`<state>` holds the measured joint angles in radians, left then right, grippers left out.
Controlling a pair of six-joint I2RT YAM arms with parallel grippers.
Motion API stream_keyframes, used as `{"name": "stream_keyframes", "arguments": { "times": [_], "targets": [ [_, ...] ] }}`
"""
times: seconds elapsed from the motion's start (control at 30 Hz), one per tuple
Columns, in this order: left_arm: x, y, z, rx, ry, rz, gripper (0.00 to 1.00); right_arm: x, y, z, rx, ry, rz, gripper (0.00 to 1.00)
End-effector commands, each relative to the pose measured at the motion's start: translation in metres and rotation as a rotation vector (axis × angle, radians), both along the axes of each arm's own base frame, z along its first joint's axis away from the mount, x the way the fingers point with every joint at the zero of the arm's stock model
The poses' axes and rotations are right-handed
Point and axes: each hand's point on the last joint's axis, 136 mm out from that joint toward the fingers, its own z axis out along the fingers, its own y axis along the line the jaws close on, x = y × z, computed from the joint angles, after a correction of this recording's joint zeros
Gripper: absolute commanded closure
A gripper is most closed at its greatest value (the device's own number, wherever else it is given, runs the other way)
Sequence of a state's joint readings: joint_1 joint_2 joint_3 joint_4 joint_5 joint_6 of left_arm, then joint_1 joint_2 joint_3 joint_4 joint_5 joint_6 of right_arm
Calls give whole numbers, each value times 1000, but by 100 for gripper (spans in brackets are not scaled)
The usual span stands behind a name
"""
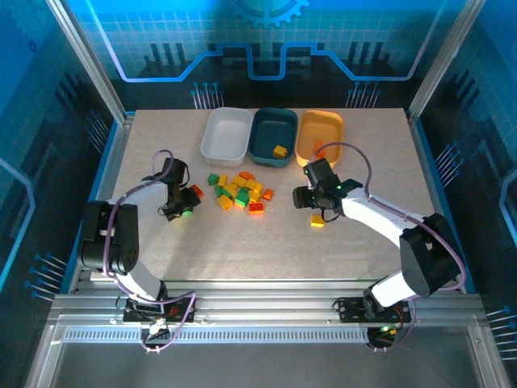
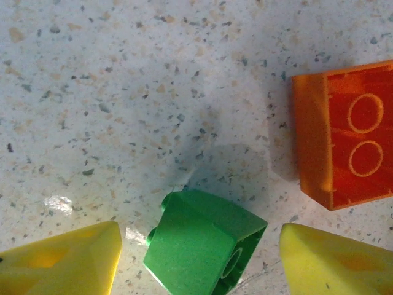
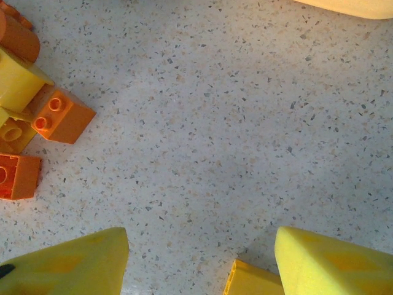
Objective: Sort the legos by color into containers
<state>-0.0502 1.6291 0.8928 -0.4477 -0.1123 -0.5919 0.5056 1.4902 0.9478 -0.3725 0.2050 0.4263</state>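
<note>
**Left claw** (image 2: 199,264): jaws wide, set astride the green brick (image 2: 206,246). The brick lies on the worktop (image 2: 123,92) between the fingers (image 2: 61,261). A gap shows on each side, and the brick's edges are skewed to the line joining the tips. An orange brick (image 2: 347,141) lies ahead of this claw and off to one side, apart from the green one. Judgement: closing is the step in hand — a skewed brick may turn as the tips meet it.

**Pile** (image 1: 240,192): lies between the two claws, near both.

**Right claw** (image 1: 317,200): jaws wide, holding nothing. A yellow brick (image 3: 252,279) lies on the worktop, well below the raised claw. Judgement: shift the claw sideways to centre the brick before lowering and closing.

**Views:** the top view adds the destinations. The white tray (image 1: 226,135), teal tray (image 1: 273,136) and yellow tray (image 1: 320,136) lie beyond both claws — the right claw is nearer. The wrist views give the finger gaps, too small to judge from above.
</note>
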Motion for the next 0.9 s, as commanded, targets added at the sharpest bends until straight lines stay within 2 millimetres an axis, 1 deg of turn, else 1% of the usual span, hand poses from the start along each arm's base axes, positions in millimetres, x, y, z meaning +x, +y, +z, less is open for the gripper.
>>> {"name": "stream_keyframes", "arguments": {
  "times": [0.0, 0.07, 0.1, 0.17, 0.3, 0.4, 0.57, 0.87],
  "targets": [
    [3, 3, -9, 19, 13, -25, 34, 0, 3, 9, 9, -24, 9, 35],
    [4, 3, -12, 18, 16, -27, 44, -1, 3, 13, 10, -33, 12, 35],
    [5, 3, -14, 17, 18, -26, 47, 0, 3, 14, 11, -37, 11, 35],
    [6, 1, -15, 9, 21, -28, 49, 0, 2, 15, 10, -41, 10, 35],
    [6, -3, -11, -14, 8, -27, 54, 1, 4, 15, 22, -41, 12, 35],
    [3, -4, -8, -25, 3, -24, 55, 2, 5, 15, 22, -43, 11, 36],
    [0, -5, 4, -33, -22, -25, 56, 3, 5, 17, 19, -47, 14, 36],
    [-2, -17, 26, -57, -67, -53, 56, 5, -3, 22, 22, -61, -9, 36]
  ]
}}
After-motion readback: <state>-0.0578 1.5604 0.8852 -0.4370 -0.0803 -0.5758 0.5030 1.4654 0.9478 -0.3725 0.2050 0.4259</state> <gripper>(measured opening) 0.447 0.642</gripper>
